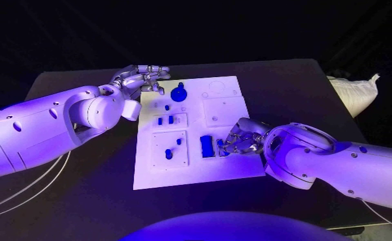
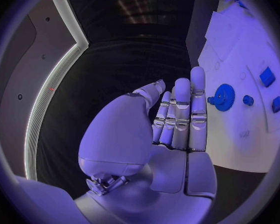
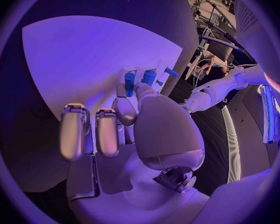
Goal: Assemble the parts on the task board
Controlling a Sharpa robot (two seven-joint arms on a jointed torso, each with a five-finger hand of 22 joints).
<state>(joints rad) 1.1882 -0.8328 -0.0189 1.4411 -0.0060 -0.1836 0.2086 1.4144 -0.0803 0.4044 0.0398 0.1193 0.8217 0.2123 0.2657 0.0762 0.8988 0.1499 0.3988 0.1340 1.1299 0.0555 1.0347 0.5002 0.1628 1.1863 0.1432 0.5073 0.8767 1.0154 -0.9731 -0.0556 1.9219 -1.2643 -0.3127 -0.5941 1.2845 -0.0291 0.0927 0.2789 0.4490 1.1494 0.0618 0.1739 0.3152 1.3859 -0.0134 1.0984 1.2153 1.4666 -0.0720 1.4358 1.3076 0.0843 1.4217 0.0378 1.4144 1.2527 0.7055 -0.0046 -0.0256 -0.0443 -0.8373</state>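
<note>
The white task board (image 1: pixel 192 168) lies in the middle of the black table. A blue gear (image 1: pixel 178 94) stands near its far edge, and small blue parts (image 1: pixel 169 153) sit in its left panels. My left hand (image 1: pixel 144 77) hovers at the board's far left corner, fingers straight and empty; its wrist view shows the gear (image 2: pixel 224 97) just to the right of the fingers. My right hand (image 1: pixel 239 137) hovers over the board's right side beside a tall blue block (image 1: pixel 207 146). Its thumb and a finger pinch a small blue peg (image 3: pixel 129 82).
A white cloth bundle (image 1: pixel 356 93) lies at the table's right edge. White cables (image 1: pixel 33 187) run along the table under my left arm. Black table surface shows around the board on all sides.
</note>
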